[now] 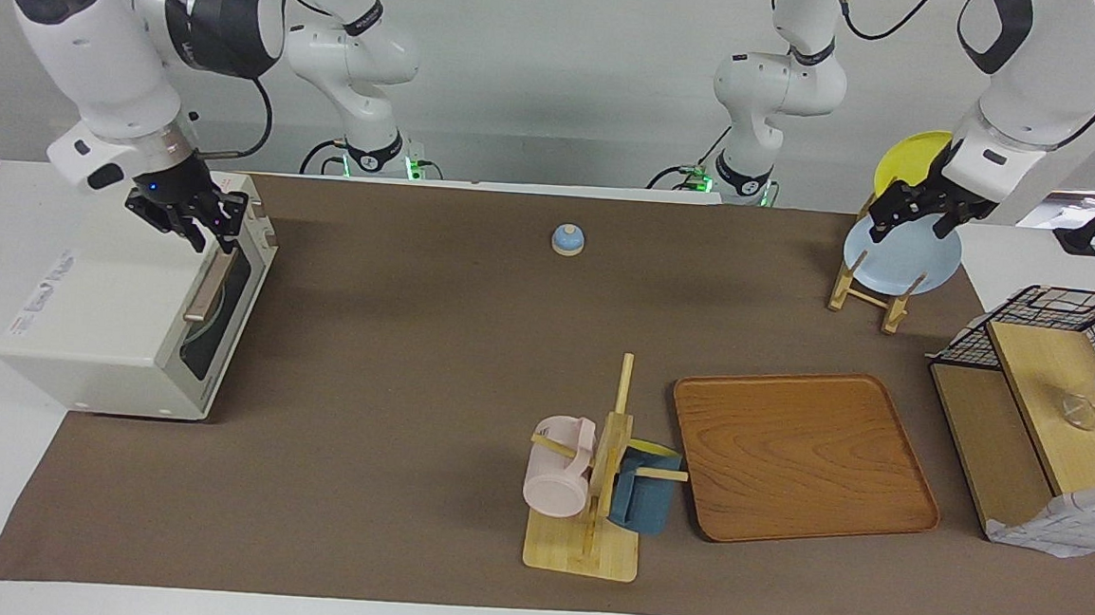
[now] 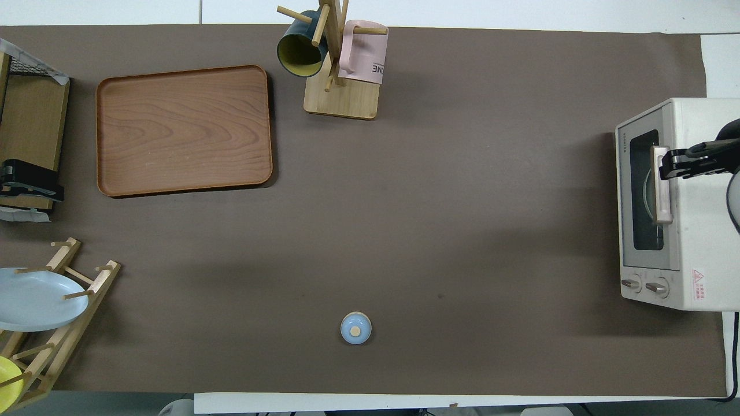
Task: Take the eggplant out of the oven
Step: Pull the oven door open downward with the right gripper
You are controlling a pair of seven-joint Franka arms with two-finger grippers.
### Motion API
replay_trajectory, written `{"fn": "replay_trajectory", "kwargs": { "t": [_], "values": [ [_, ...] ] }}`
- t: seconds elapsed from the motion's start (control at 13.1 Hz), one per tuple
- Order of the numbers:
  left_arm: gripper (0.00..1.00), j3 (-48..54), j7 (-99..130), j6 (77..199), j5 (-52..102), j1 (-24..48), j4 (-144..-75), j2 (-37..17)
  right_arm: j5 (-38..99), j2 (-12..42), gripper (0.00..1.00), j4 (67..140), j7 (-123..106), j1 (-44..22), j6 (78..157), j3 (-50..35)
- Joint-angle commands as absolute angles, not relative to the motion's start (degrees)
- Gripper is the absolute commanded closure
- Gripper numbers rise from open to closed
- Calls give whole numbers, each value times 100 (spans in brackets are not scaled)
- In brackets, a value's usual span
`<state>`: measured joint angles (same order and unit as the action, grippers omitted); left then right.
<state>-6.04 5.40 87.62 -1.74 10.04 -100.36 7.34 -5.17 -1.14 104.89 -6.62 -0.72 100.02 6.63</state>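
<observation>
Door-opening stage: the right hand (image 1: 215, 230) sat at the toaster oven (image 1: 109, 319) handle (image 1: 209, 285), grip unreadable. Left hand (image 1: 915, 211) waited over the plate rack (image 1: 867, 294). Eggplant unseen (presumably inside). Next: pull down.

The oven (image 1: 128, 320) stood at the right arm's end of the bench (image 1: 392, 355), its door shut. The right claw (image 1: 206, 225) sat at the handle. A small bell (image 1: 568, 240) lay mid-bench, near the robots. Farther from them stood the mug tree (image 1: 593, 500), a mug hung on either side, and just beside it, toward the left arm's end, lay the tray (image 1: 800, 456). The plate rack (image 1: 877, 285) stood near the robots at that end, the left claw (image 1: 919, 211) over it. A shelf with a wire basket (image 1: 1055, 396) stood at the bench's edge there.
</observation>
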Motion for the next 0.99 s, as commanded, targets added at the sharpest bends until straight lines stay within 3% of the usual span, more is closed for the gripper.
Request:
{"fn": "replay_trajectory", "kwargs": {
  "t": [0.0, 0.23, 0.46, 0.91],
  "values": [
    [0, -589, 501, 8640, -202, 984, -9914, 694, -1000, 70, 100, 10661, -800, 9, 10291, 633],
    [0, -589, 492, 8640, -202, 984, -9914, 694, -1274, 132, 100, 10828, -800, 0, 10327, 633],
    [0, -589, 501, 8640, -202, 984, -9923, 694, -1274, 132, 100, 11222, -791, -70, 10861, 624],
    [0, -589, 501, 8640, -202, 984, -9914, 694, -748, 842, 100, 11355, -98, -808, 11811, 606]
  ]
}}
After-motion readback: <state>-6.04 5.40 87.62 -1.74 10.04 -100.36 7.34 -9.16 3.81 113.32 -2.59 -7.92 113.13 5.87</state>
